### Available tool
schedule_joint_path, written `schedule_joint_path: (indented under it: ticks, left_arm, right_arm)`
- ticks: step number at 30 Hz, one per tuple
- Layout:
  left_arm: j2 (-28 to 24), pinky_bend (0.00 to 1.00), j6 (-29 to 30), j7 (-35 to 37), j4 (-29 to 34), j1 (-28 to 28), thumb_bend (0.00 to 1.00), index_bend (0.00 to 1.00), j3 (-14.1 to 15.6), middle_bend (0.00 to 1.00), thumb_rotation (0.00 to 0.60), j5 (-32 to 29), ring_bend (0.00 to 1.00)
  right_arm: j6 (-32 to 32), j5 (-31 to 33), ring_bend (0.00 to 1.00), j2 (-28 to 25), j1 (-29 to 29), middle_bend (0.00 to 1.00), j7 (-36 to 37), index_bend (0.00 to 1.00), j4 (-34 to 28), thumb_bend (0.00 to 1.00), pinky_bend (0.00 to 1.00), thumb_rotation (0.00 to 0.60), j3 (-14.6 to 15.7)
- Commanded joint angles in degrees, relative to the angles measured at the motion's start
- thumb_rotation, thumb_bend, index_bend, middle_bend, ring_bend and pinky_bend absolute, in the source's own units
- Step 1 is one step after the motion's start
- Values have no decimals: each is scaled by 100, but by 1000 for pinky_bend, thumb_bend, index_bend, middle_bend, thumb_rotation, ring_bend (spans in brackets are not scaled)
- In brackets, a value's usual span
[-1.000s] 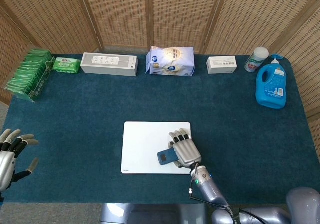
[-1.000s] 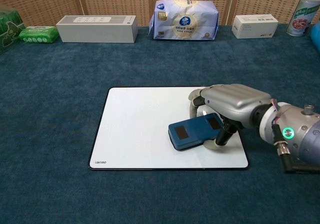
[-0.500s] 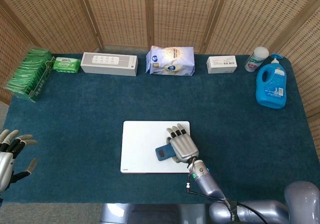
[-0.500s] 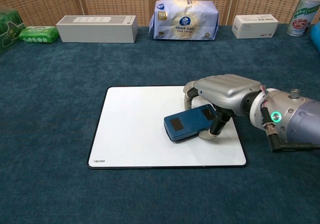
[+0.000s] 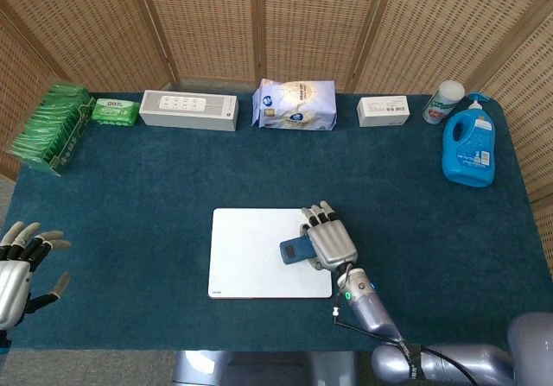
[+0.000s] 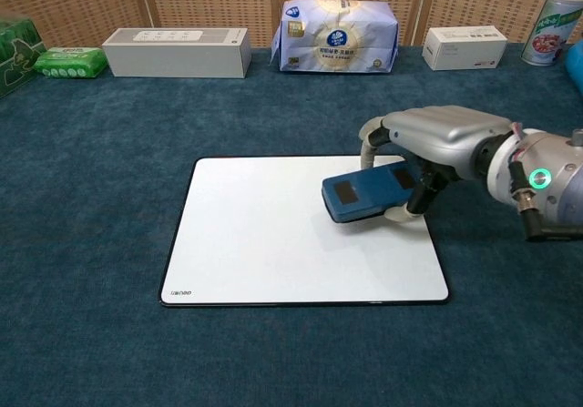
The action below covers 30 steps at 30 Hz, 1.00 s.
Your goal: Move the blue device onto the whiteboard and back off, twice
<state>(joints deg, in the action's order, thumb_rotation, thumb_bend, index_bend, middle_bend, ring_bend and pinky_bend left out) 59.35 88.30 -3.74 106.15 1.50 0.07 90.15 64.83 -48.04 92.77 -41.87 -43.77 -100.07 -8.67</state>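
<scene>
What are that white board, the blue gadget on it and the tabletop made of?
The whiteboard looks like smooth glossy plastic or coated board: it shows a faint sheen and a thin dark rim. The blue device, held by the right hand, seems matte hard plastic. The table is covered in teal cloth with a fuzzy, carpet-like nap.

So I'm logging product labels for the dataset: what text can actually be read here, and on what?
No text reads clearly.
whiteboard: small logo at its near-left corner, too small to read.
white-and-blue packet, white box, green packet, canister, blue bottle: print too blurred to read.
</scene>
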Motion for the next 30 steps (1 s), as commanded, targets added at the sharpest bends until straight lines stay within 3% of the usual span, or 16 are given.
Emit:
schedule_joint_path:
  ticks: [1, 13, 30]
  left_arm:
    - [9, 26, -27, -51, 27, 9, 417, 327, 3, 279, 600, -12, 127]
    - [112, 26, -222, -226, 137, 134, 417, 327, -11, 279, 600, -22, 127]
    - [141, 27, -192, -383, 257, 136, 416, 327, -1, 278, 600, 4, 127]
  right_arm:
    - [137, -19, 0, -232, 160, 124, 201, 691, -109, 263, 0, 600, 18]
    - [628, -171, 0, -931, 830, 120, 953, 681, -219, 262, 0, 600, 212]
    - [705, -381, 0, -1206, 1191, 98, 1349, 659, -174, 257, 0, 600, 289]
